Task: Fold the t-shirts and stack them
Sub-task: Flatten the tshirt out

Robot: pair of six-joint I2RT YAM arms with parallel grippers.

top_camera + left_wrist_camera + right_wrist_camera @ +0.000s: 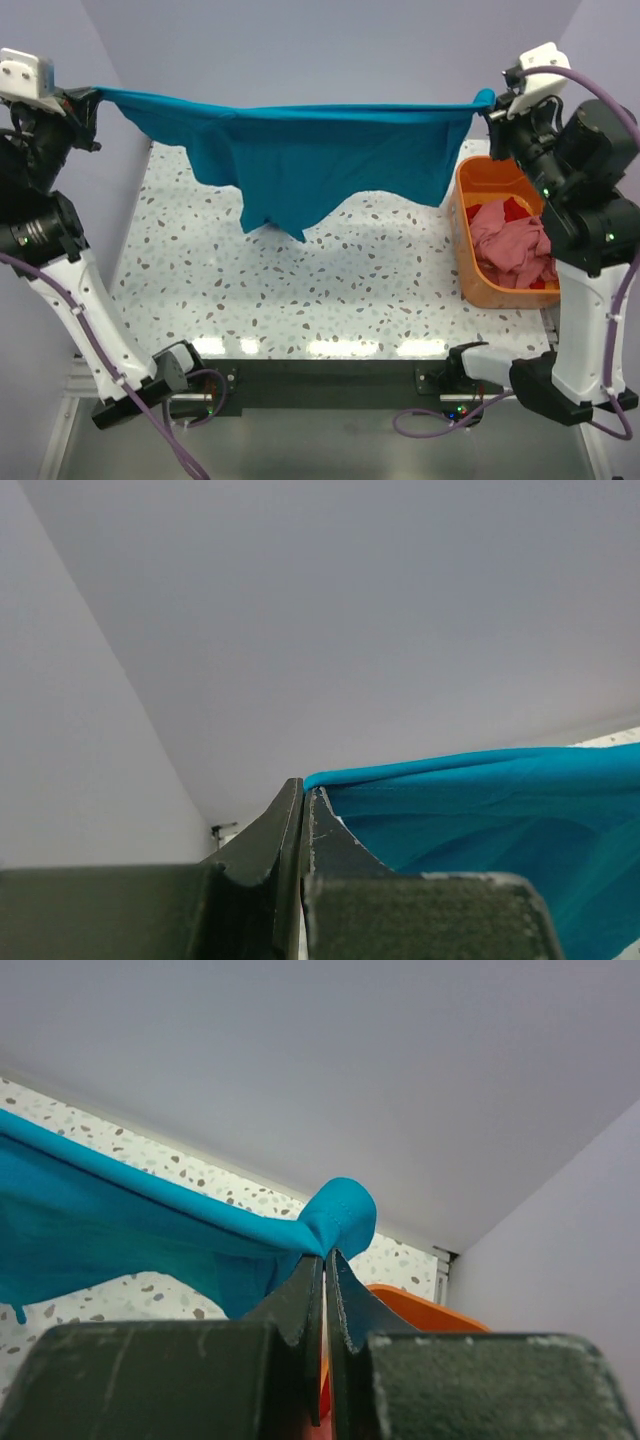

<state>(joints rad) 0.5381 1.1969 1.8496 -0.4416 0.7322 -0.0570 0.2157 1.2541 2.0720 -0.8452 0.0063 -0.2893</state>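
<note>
Top external view: a teal-blue t-shirt [330, 160] is held stretched in the air between the two arms, its upper edge pulled into a nearly straight line. The shirt's right corner is pinched by the right jaws just above the far end of the orange tub [468, 250], while the opposite corner is pinched by the left jaws well apart from the tub, past the other side of the desk [300, 290]. The loose cloth is seen hanging down left of the tub, with one sleeve drooping near the left arm [60, 270] and a long point of fabric sagging lowest about midway along. Whether that point touches the desk cannot be told from above.

A crumpled pink t-shirt [512, 248] is piled inside the tub, with a red t-shirt [517, 208] showing beneath it at the far end. The tub itself is set against the right arm [590, 300].

In the left wrist view both fingers are pressed together, with the teal hem caught at their tips. In the right wrist view the fingers are likewise clamped tight, a rolled fold of teal cloth bulging above the tips and the tub's rim visible just behind them.
</note>
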